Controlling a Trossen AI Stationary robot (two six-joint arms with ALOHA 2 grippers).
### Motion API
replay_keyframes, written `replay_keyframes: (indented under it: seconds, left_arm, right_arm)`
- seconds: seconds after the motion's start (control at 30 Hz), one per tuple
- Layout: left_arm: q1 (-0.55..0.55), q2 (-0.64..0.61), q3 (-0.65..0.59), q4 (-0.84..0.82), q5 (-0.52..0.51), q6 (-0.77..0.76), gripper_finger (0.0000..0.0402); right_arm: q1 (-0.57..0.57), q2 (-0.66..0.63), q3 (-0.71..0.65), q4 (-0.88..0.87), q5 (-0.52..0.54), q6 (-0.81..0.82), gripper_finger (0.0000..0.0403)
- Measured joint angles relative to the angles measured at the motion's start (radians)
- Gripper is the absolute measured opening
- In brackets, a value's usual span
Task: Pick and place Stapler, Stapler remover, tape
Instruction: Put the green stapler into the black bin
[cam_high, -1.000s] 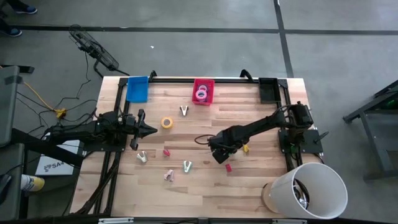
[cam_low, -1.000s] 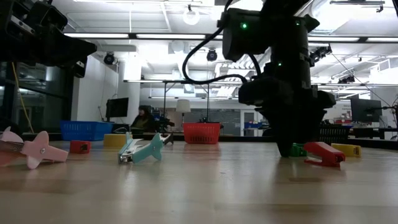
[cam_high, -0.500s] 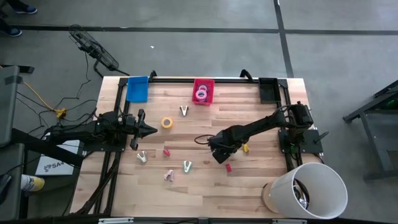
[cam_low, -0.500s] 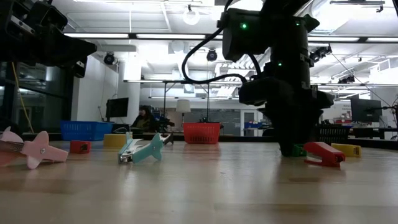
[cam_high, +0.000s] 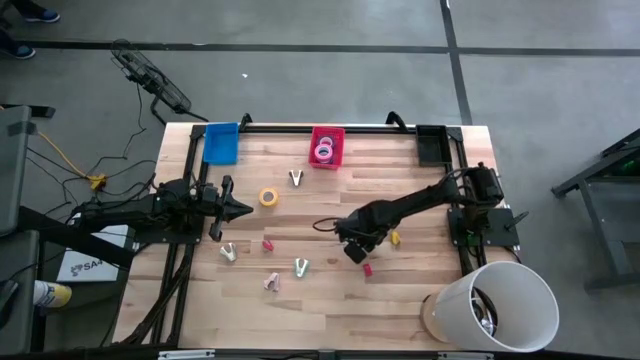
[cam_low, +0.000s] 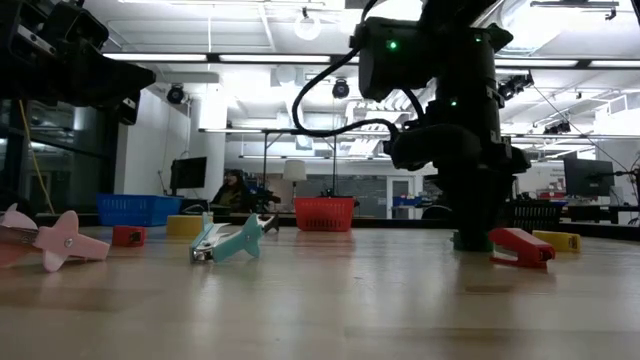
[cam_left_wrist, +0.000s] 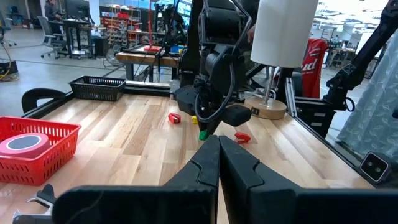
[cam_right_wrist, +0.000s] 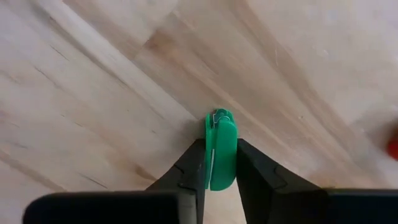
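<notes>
A small green stapler lies on the wooden table right of centre, and my right gripper stands over it, shut on it. My left gripper hovers shut at the table's left side, holding nothing. The yellow tape roll lies flat near it. Pink and blue tape rolls lie in the red basket at the far edge. Stapler removers lie on the table: a grey one, a pale one, a teal one and a pink one. My right gripper pinches the green stapler's two long sides between its two fingers. The fingers come from above, pointing down, and lie along the stapler. Its front end sticks out past the fingertips, and the stapler sits on the tabletop.
A red stapler and a yellow one lie close to my right gripper. Another red one lies left of centre. A blue basket stands at the far left corner, and a white-shaded lamp at the near right corner.
My right gripper has shut on the green stapler while staying in the same spot over the table. In the low view the green piece that showed beside its fingers is now hidden between them.
</notes>
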Motion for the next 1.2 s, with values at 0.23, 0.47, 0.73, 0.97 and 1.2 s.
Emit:
replay_keyframes:
  seconds: [0.23, 0.47, 0.73, 0.97, 1.2]
  left_arm:
    - [0.000, 0.000, 0.000, 0.000, 0.000, 0.000, 0.0001]
    - [0.000, 0.000, 0.000, 0.000, 0.000, 0.000, 0.0001]
    - [0.000, 0.000, 0.000, 0.000, 0.000, 0.000, 0.0001]
    - [0.000, 0.000, 0.000, 0.000, 0.000, 0.000, 0.0001]
    - [0.000, 0.000, 0.000, 0.000, 0.000, 0.000, 0.0001]
  right_arm:
    - [-0.042, -0.066, -0.001, -0.055, 0.042, -0.064, 0.0067]
    - [-0.111, -0.171, -0.001, -0.130, 0.144, -0.142, 0.0054]
    - [-0.235, -0.254, -0.001, -0.145, 0.208, -0.234, 0.0064]
    - [-0.381, -0.280, -0.001, -0.135, 0.225, -0.262, 0.0062]
    - [-0.526, -0.280, -0.001, -0.128, 0.221, -0.205, 0.0059]
